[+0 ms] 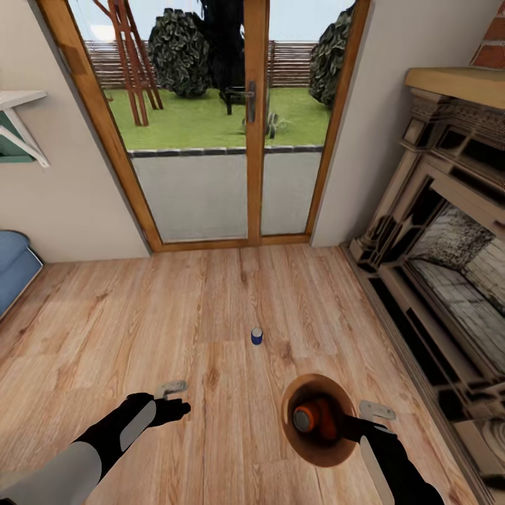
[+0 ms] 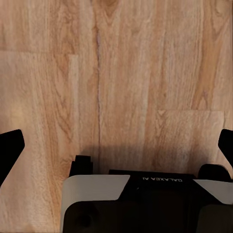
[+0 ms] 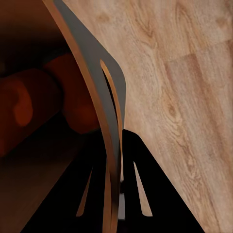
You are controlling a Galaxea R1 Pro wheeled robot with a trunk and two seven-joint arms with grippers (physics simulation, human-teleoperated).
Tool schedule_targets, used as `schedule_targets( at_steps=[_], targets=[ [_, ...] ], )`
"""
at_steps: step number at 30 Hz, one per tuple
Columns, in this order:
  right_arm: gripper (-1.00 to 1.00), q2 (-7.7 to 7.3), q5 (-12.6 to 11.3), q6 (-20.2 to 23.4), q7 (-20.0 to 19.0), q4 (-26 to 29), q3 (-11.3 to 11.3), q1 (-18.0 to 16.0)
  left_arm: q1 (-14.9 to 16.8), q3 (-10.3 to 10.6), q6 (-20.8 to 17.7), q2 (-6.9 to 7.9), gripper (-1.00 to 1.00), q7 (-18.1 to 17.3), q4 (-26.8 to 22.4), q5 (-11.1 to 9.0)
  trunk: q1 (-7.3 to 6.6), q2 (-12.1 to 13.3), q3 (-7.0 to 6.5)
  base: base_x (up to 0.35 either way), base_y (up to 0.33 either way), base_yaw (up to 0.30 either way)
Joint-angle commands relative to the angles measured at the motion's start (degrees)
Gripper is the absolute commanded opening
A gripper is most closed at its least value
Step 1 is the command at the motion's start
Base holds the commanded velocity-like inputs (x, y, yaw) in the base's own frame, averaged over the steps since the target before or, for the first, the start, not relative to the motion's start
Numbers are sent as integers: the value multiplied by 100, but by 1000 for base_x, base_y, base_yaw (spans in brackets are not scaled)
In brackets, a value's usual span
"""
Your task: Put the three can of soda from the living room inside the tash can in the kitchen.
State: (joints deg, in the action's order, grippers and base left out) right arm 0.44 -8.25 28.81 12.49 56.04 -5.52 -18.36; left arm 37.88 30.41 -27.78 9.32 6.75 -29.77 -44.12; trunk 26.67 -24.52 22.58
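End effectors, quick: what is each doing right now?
Left end effector: open, empty, above the floor.
Right end effector: shut on the trash can rim; orange cans inside.

Ahead of both end effectors the plank floor (image 1: 210, 308) lies open up to the glass doors (image 1: 231, 140), broken only by the dark blue can (image 1: 257, 336) standing alone between and beyond them. The left end effector (image 1: 173, 398) hangs over bare boards. The right end effector (image 1: 365, 419) grips the trash can (image 1: 319, 452) wall; beyond its outer side runs the fireplace (image 1: 435, 252).
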Motion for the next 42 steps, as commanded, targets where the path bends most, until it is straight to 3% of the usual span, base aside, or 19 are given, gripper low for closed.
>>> schedule_targets(
  at_steps=[1,23,31,42],
  targets=[
    [-100,0,-19,-7,-37,3,-2,-1,0,0,2,0,100,-2,-4,0,0,0,-10,0,0,0],
    [-100,0,-19,-7,-41,3,12,-1,0,0,27,6,100,-7,3,0,0,0,-214,0,0,0],
    [-100,7,-17,-7,-45,2,27,-1,0,0,270,0,100,-9,15,8,0,0,-288,0,0,0],
    [-100,9,-13,-7,-43,-1,36,-1,0,0,307,0,100,-16,10,2,0,0,-390,0,0,0]
  ],
)
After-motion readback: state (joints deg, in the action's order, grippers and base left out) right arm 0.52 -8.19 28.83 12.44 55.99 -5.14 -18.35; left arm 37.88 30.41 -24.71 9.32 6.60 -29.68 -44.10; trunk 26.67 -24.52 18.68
